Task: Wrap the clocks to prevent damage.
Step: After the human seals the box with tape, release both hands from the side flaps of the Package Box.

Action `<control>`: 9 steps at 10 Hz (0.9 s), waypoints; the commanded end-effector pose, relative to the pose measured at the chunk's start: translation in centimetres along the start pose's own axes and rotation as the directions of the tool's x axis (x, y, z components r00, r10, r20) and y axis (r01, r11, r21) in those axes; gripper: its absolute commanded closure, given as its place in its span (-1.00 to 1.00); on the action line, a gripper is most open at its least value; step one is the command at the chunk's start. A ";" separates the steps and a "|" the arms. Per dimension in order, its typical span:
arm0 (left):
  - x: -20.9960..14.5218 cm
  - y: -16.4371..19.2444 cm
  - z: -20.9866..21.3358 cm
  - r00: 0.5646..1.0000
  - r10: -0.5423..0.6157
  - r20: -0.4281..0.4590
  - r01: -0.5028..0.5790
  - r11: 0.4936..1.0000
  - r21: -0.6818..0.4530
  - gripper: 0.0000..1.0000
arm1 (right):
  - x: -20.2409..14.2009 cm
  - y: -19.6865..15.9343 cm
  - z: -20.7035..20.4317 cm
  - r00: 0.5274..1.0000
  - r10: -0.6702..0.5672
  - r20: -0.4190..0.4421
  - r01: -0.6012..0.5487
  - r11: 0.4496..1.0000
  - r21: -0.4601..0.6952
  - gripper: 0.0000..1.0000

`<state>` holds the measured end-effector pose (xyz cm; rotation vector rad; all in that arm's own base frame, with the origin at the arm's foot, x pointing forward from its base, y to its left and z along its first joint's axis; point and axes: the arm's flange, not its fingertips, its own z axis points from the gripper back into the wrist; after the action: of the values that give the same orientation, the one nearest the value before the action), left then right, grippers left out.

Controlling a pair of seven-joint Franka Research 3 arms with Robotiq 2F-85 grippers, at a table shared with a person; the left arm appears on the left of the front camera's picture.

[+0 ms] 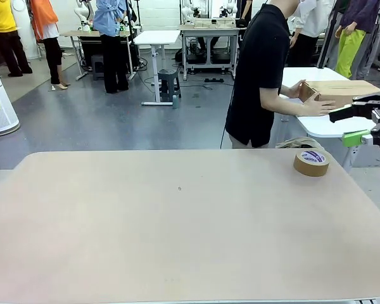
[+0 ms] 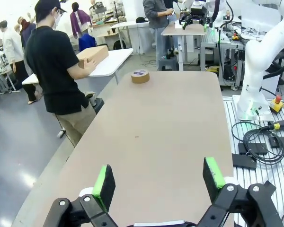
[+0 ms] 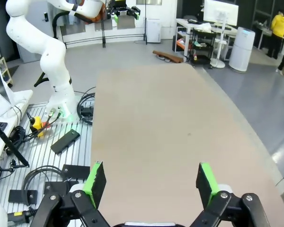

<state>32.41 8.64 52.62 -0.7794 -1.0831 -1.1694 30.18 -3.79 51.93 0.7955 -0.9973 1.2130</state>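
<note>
The clocks are out of view. My left gripper (image 2: 158, 177) is open above the near end of the tan table (image 2: 151, 137), with nothing between its green pads. My right gripper (image 3: 149, 180) is open too, over the other end of the table (image 3: 151, 123), and holds nothing. In the front view the right gripper (image 1: 343, 126) hangs at the far right, above the table's edge. A person in a black shirt (image 1: 261, 69) stands beyond the far edge with both hands on a cardboard box (image 1: 339, 94) lying on a white side table (image 1: 323, 126).
A roll of brown packing tape (image 1: 311, 162) lies flat near the table's far right corner, also visible in the left wrist view as the tape roll (image 2: 140, 75). Cables and black boxes (image 3: 61, 142) lie on the slatted base beside the table. Other people stand far back.
</note>
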 end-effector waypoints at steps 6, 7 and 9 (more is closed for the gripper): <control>-1.3 0.1 0.3 1.000 0.021 -0.011 -0.020 1.000 0.017 -0.95 | 0.1 -0.1 0.1 1.000 -0.003 -0.016 0.003 1.000 -0.010 -1.00; -1.3 0.1 0.3 1.000 0.021 -0.011 -0.020 1.000 0.017 -0.95 | 0.1 -0.1 0.1 1.000 -0.003 -0.016 0.003 1.000 -0.010 -1.00; -1.3 0.1 0.3 1.000 0.021 -0.011 -0.020 1.000 0.017 -0.95 | 0.1 -0.1 0.1 1.000 -0.003 -0.016 0.003 1.000 -0.010 -1.00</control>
<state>32.46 9.14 51.47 -0.7614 -1.0594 -1.1435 30.31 -3.65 52.05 0.7666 -0.9745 1.2029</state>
